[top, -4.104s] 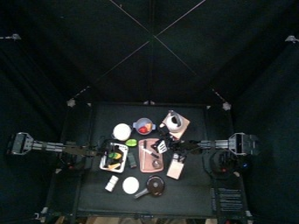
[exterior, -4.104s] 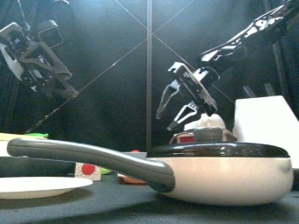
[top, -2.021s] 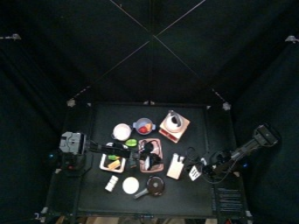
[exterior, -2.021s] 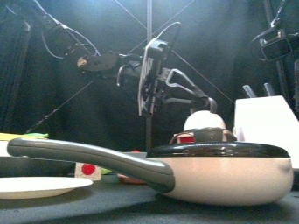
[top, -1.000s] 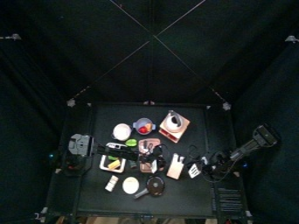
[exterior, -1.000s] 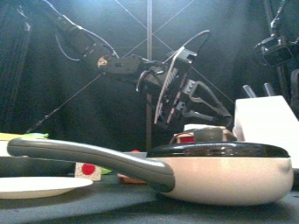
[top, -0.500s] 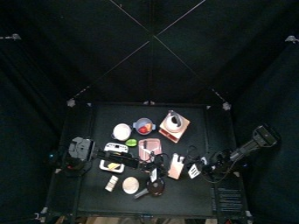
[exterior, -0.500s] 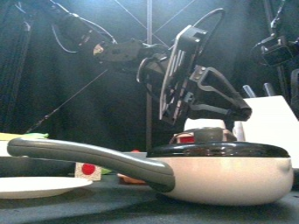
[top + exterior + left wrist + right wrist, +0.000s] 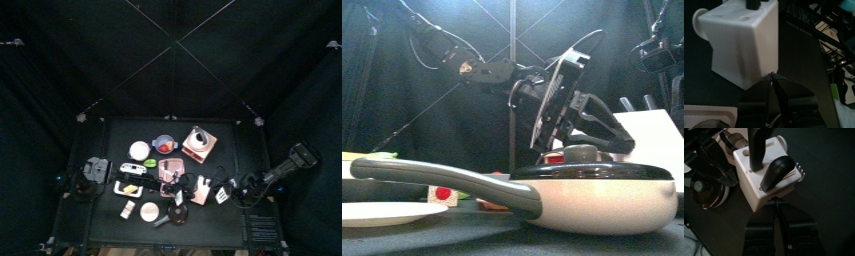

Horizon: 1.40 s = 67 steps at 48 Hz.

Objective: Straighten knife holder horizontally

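The knife holder (image 9: 759, 178) is a pale block with black knife handles (image 9: 776, 172) sticking out of it. It lies on the table's right part in the top view (image 9: 201, 190), slightly tilted, and stands at the right edge of the front view (image 9: 652, 140). My right gripper (image 9: 776, 202) is shut, its tips right at one corner of the block; from above it sits just right of the holder (image 9: 229, 188). My left gripper (image 9: 773, 76) reaches across from the left, half open, and hangs close beside the holder (image 9: 741, 45).
A cream pan (image 9: 589, 198) with a long grey handle fills the front edge, beside a white plate (image 9: 382, 213). A reddish-brown board (image 9: 170, 177) lies left of the holder. A kettle on a tan board (image 9: 198, 141) and a white bowl (image 9: 140, 150) sit further back.
My left gripper has swung to the right and lower, closing in on the knife holder. The right arm has moved too, but the holder has not moved.
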Tool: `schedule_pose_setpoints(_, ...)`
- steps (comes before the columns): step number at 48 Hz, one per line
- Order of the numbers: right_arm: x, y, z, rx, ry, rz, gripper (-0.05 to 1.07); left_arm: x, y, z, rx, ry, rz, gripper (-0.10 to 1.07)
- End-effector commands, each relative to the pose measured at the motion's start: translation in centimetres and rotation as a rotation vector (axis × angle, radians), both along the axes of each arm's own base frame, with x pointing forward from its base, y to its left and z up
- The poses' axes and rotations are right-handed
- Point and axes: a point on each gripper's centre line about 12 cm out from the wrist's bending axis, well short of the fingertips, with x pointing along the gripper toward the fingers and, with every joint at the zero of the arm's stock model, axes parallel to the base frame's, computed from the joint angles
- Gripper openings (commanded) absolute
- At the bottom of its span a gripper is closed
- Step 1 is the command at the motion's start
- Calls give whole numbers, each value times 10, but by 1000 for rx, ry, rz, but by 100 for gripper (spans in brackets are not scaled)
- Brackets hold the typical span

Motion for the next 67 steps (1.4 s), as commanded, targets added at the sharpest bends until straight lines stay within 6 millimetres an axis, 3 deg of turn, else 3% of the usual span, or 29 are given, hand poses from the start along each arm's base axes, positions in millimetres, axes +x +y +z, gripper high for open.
schedule_pose_setpoints(1, 4, 2, 8, 15, -25, 2, 32, 7, 11, 19, -13, -42, 30, 55)
schedule_pose_setpoints(18, 4, 3, 9, 18, -25, 1, 32, 9, 34, 19, -10, -3, 83, 55)
schedule_pose_setpoints(59, 11, 10, 12, 42, -62, 53, 32, 5, 114, 26, -4, 19, 236, 54)
schedule_pose_setpoints(67, 12, 14, 13, 62, -73, 79, 32, 4, 120, 29, -4, 13, 249, 54)
